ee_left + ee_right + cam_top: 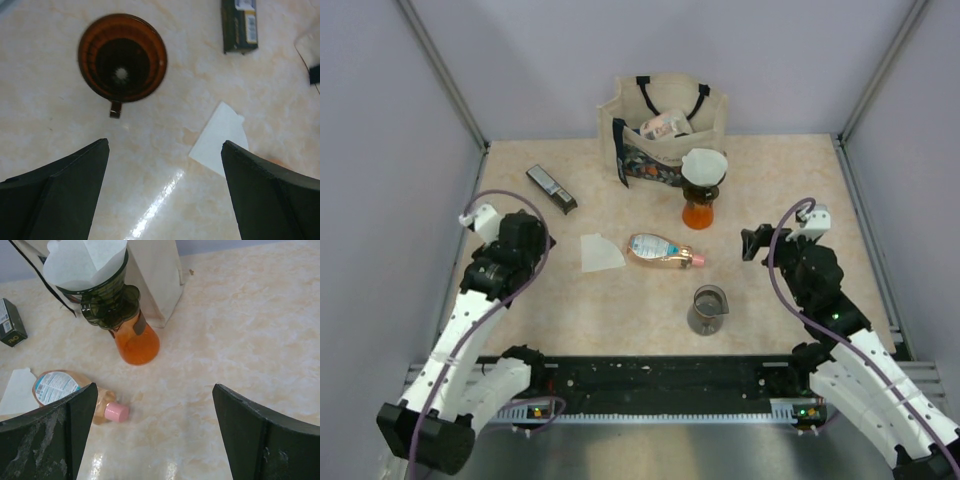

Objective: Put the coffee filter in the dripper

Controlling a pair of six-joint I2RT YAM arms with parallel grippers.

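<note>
ROBOT ARMS POISED OVER A COFFEE SET-UP. The left gripper (165,142) hangs above the table (770,180) with its jaws spread wide and nothing between them. It points down towards the flat filter (220,137), a folded white paper wedge lying left of centre. The wedge sits just beside the base of a bottle (662,250) tipped on its side.

The right gripper (155,386), at the right of the table, is also wide open and empty. It faces the far left.

The empty dripper (708,308) is brown and translucent, with a small handle. It stands upright, mouth up, at the left of the table, just left of the flat filter, a spot the left arm looks able to reach.

Farther back, a dark dripper (107,302) sits on an orange carafe (137,342) with a seated filter (85,262) opened inside it. This stands just in front of a cloth bag (718,115). A black box (551,188) lies at the far left.

The pictures do not settle which dripper the task means, but the loose paper and the bare cone suggest that pairing, with the job not yet begun. The flat filter lies closest to the left arm, so that arm seems the likely one to fetch it. Flat on a smooth top, the paper shows only a thin edge and may slide rather than lift.
</note>
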